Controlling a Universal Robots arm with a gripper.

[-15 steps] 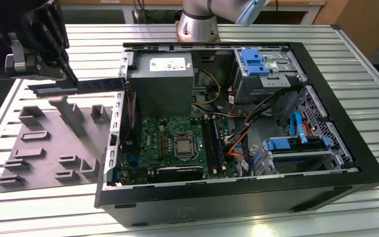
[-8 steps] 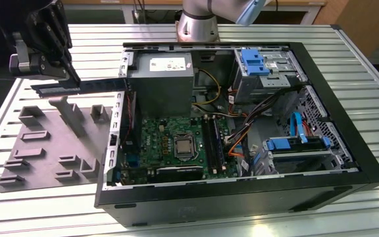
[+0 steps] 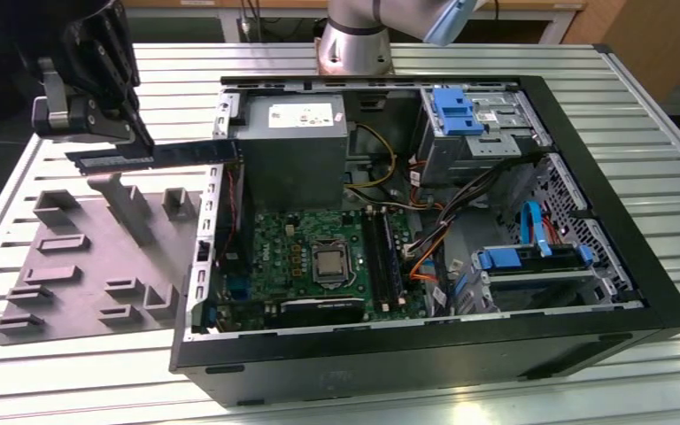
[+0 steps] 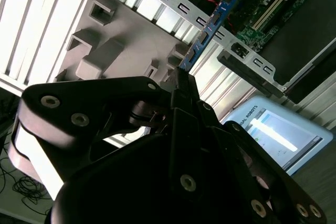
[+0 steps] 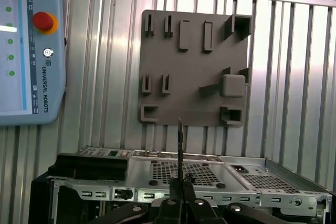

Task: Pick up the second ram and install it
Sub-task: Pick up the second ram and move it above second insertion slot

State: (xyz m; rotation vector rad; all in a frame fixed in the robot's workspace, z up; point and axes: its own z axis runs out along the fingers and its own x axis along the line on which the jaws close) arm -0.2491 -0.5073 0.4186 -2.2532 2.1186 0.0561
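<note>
Hand (image 3: 137, 146) clamped on second ram (image 3: 198, 152) | stick level, airborne | above grey holder tray (image 3: 92, 266) | far end at computer case (image 3: 435, 354) wall

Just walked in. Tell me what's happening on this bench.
The robot arm's gripper is clamped on a memory stick. It holds the stick level in the air above the grey holder tray, with the free end pointing toward the open computer case. The stick is not yet in a slot on the motherboard, so it has been picked up but not installed.
</note>
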